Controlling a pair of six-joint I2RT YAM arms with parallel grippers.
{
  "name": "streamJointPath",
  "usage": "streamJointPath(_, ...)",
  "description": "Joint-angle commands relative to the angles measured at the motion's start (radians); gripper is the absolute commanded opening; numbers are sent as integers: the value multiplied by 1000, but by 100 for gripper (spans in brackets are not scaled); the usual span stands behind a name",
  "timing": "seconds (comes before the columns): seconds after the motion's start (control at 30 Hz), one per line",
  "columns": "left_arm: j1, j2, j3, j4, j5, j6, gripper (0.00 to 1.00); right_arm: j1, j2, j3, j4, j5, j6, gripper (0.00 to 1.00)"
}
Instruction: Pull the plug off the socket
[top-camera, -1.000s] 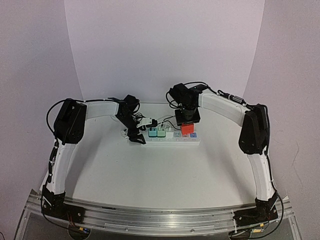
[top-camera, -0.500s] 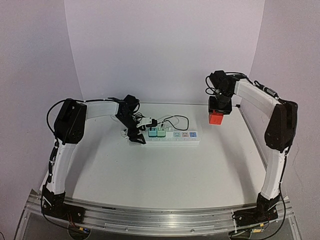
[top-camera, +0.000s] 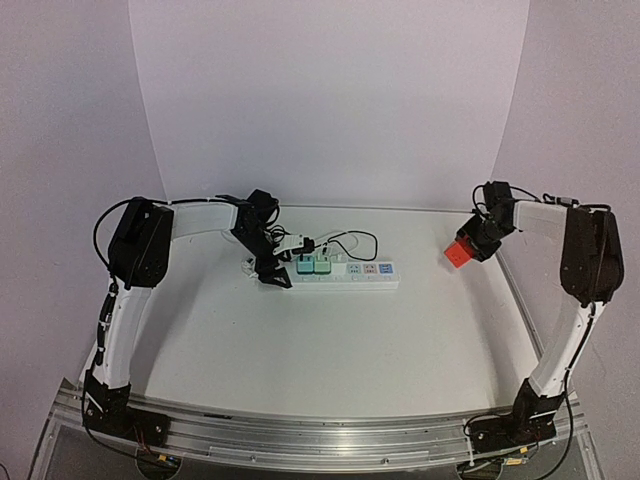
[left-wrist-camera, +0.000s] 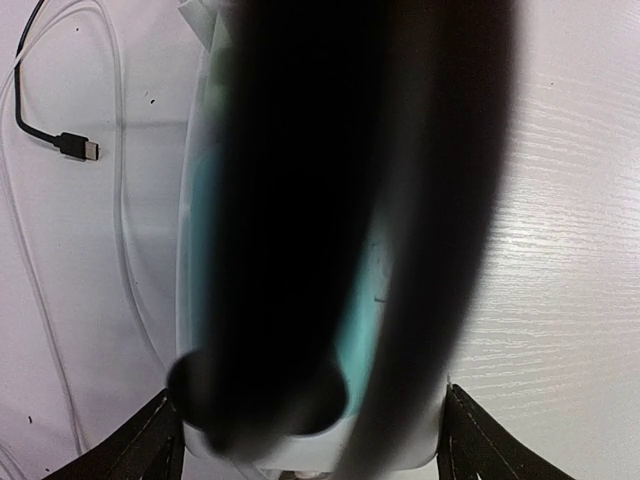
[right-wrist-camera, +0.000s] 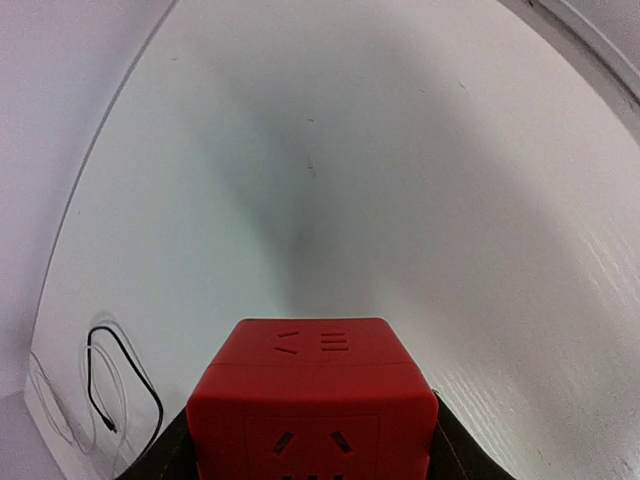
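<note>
The socket (top-camera: 386, 284) is a long white strip lying mid-table, with two teal plugs (top-camera: 315, 265) in its left outlets. My left gripper (top-camera: 272, 272) is shut on its left end; in the left wrist view the black fingers (left-wrist-camera: 160, 445) flank the white strip end (left-wrist-camera: 300, 458), and a blurred dark cable (left-wrist-camera: 300, 200) covers most of the picture. The red cube plug (top-camera: 458, 251) hangs clear of the strip at the far right, above the table. My right gripper (top-camera: 470, 245) is shut on it, and the red plug (right-wrist-camera: 312, 400) fills the bottom of the right wrist view.
A black USB cable (top-camera: 350, 240) and white cords loop behind the strip. Its connector (left-wrist-camera: 75, 147) lies on the table behind the strip. The table's right edge and the curved white backdrop (right-wrist-camera: 560, 60) are close to my right gripper.
My right gripper has lifted the red plug off the strip and carried it to the far right of the table. My left gripper has stayed on the strip's end.
</note>
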Motion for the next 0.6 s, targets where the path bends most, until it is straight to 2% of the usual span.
streamJointPath(0.0,5,58,-11,-43,-92,-11,0,-7,-8,-76,393,-100,264,0)
streamJointPath(0.17,5,59,-12,-41,-83,-25,0,-7,44,-134,675,-9,415,0)
streamJointPath(0.33,5,55,-21,-40,-79,-33,0,-8,100,-241,917,178,583,0)
streamJointPath(0.43,6,56,-23,-39,-76,-36,0,-8,143,-282,1004,266,671,0)
streamJointPath(0.57,5,56,-21,-37,-70,-39,0,0,189,-291,1078,342,702,0)
